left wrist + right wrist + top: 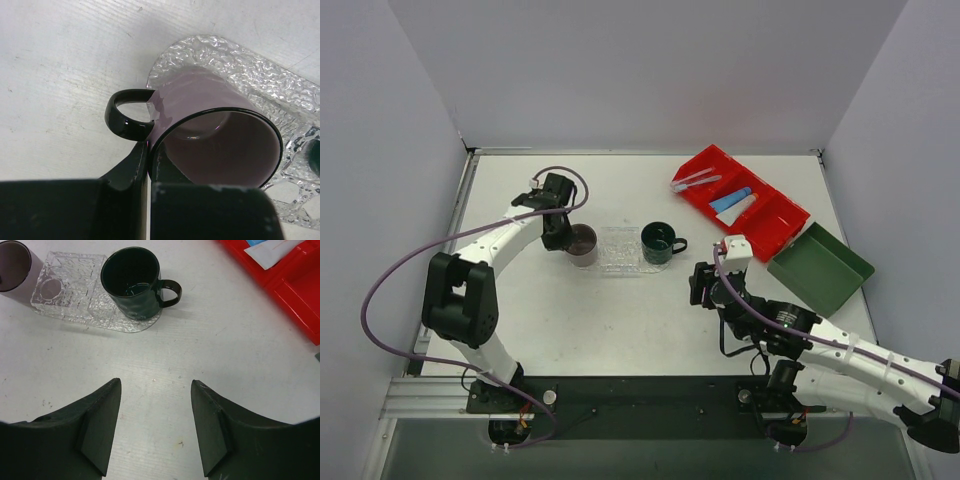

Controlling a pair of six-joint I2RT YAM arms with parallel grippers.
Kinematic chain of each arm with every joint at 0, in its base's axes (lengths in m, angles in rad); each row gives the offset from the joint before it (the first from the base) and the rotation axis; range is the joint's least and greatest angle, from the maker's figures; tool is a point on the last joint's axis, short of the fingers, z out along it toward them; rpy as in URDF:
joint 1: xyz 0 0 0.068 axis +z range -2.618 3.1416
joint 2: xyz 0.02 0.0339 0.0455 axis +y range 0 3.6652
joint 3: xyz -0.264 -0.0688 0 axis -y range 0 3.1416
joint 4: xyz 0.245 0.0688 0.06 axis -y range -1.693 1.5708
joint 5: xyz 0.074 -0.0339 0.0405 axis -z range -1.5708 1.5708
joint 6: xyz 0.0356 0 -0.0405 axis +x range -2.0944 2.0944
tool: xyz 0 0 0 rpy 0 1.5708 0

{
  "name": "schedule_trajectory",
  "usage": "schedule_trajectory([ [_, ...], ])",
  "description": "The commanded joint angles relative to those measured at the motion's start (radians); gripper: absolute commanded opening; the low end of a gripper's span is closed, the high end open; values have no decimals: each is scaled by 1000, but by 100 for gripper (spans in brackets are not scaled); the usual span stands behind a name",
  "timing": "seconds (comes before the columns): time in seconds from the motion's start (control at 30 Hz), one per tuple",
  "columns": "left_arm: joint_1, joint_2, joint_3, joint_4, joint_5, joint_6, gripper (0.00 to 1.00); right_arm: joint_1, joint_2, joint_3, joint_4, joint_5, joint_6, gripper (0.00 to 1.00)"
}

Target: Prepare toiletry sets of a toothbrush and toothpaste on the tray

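The left tool (149, 159) is closed narrow on the rim of the mauve cup (200, 100). One finger (131, 172) lies against the outside wall just below the cup's black handle (125, 117), and the other sits inside the mouth. The wrist camera looks down into the cup, so its hollow interior shows. Its base lies over the rounded end of the tray (240, 60), the clear, pebbled plastic one. Whether the cup rests on that end or is lifted off it cannot be told.

Seen from above, the tray lies near the middle of the desk (150, 370), with the cup at its left end. The dark green mug (131, 280) stands upright on its right end, handle pointing away from the cup. Between the two, the tray's moulded recesses hold nothing.

The right tool (156, 432) stands wide, with only bare desk between its two fingers. It hangs nearer to the arm bases than the mug and a little to the right of it, touching nothing.

Beyond it, toward the far right of the desk, is the red bin (778, 222). The toothbrushes (695, 181) lie across the bin's far end. The blue tube (731, 198) and the white tube (742, 209) lie side by side in a middle compartment. A dark green tray (820, 268) sits just beside the bin's near end.
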Motion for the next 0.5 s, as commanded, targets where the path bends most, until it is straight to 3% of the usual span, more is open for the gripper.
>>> schedule_trajectory([
  [0.0,7,4,77,67,2,19,0,-5,17,23,-1,37,14,53],
  [0.47,19,36,86,66,-1,48,0,-5,59,30,7,33,13,54],
])
